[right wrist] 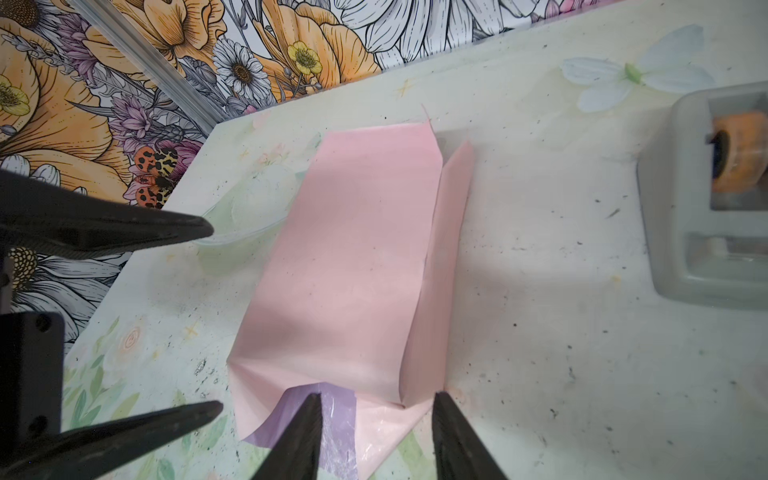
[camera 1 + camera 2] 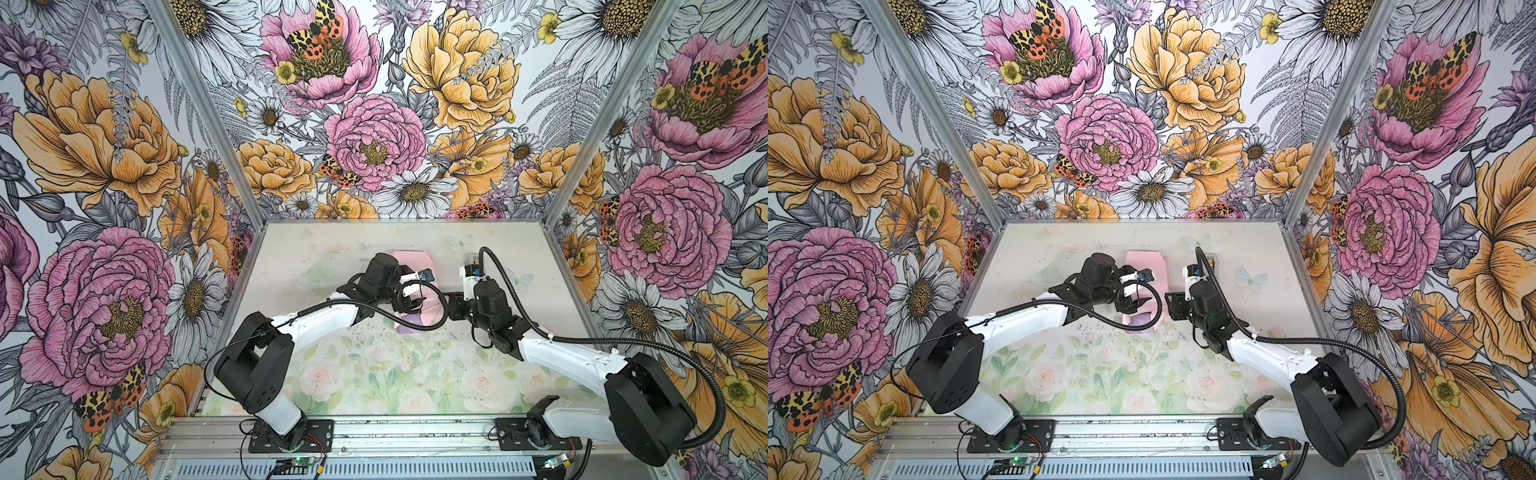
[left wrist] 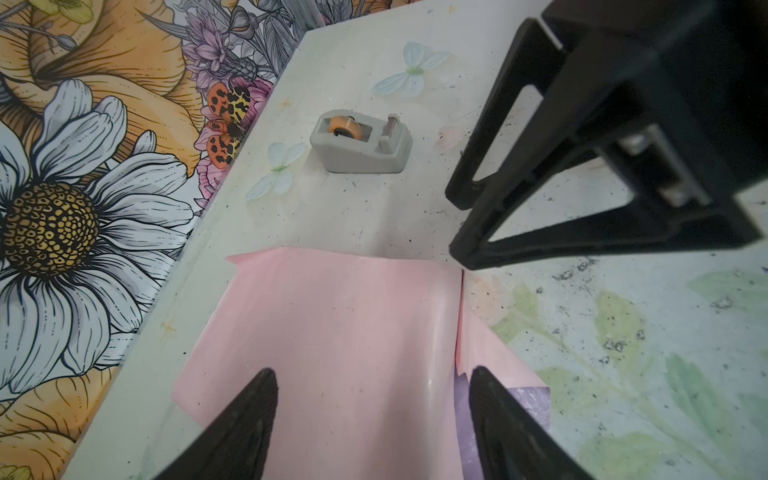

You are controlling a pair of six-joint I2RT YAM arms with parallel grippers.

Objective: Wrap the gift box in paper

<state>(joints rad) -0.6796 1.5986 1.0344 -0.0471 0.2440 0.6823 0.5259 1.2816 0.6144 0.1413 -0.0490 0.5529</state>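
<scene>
Paper point(image 1: 353, 257) lies on the table point(image 2: 374, 374) at centre frame, slightly below the middle, in both top views. Its pale pink face is outward, and it is folded lengthwise into a flat sleeve with one long edge overlapping the other. The gift box is not visible in any view. I judge it to sit inside the sleeve but cannot confirm this. The sleeve's lower end in the top views is unfinished, with a lilac flap point(image 1: 336, 411) showing, partly turned under. Right gripper point(image 1: 376, 399): claw released, fingers spread either side of that end, nothing pinched. Left gripper point(image 3: 372, 374): claw released, spread wide above the pink top face; contact cannot be told. Tape dispenser point(image 3: 361, 145) stands on bare table just right of the sleeve's upper end in the top views, apart from the paper. Judgement: the body wrap is done and the step in hand is closing the ends. The next move calls for one claw to pin the top seam against spring-back while the other creases the lilac flap against the box end, then tape. Risk: the thin sheet slips or tears.
</scene>
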